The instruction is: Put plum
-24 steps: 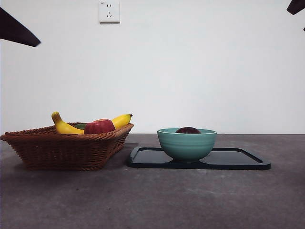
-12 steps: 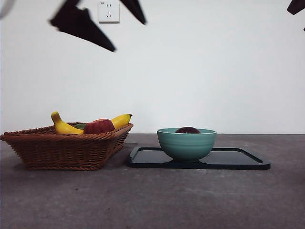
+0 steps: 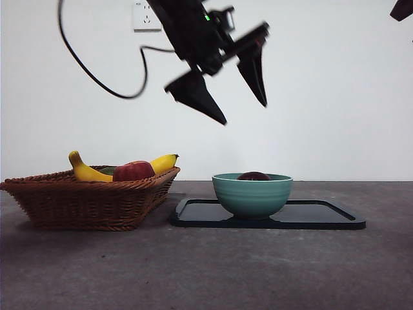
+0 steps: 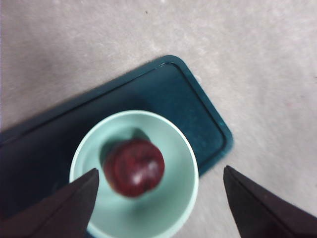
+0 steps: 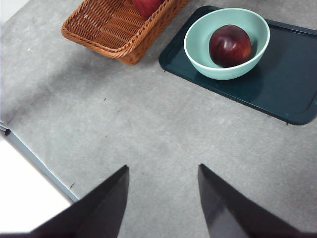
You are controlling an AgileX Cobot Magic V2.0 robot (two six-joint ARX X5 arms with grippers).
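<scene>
The plum is dark red-purple and glossy, and it lies inside a teal bowl with only its top showing over the rim. My left gripper hangs open and empty well above the bowl, a little to its left. In the left wrist view the plum sits in the bowl between the spread jaws of that gripper. My right gripper is open and empty over bare table, far from the plum and bowl. It shows only as a black tip at the top corner.
The bowl stands on a dark tray. Left of the tray is a wicker basket holding a red apple and a yellow banana. A cable loops down from the left arm. A wall socket is behind.
The left arm has swung in from the upper left and lower, and its open gripper now hangs above the bowl. The plum, bowl and basket have not moved.
</scene>
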